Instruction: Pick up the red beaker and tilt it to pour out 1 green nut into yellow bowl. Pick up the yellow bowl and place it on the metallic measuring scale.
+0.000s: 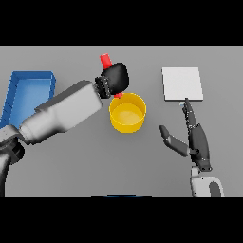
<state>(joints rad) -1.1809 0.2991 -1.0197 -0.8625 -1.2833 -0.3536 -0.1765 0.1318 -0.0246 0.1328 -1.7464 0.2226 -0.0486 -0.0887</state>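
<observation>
Red beaker (pixel 106 60): at the far left rim of the yellow bowl (pixel 127 113), tipped over it; mostly hidden by the hand.
Left hand (pixel 115 78): fingers curled round the beaker.
Handling: judged light, rigid, smooth; a grasp round its body suits pouring.
Green nut: none visible in bowl.
Right hand (pixel 195 135): right of the bowl, fingers straight, holding nothing.
Scale (pixel 182 84): right of the bowl, beyond the right hand.
Blue tray (pixel 26 88): well left of the bowl.
Table (pixel 142 161): flat grey, roomy.

Grey-white blocky arms, left hand (pixel 115 77) black, right hand (pixel 197 140) dark
</observation>
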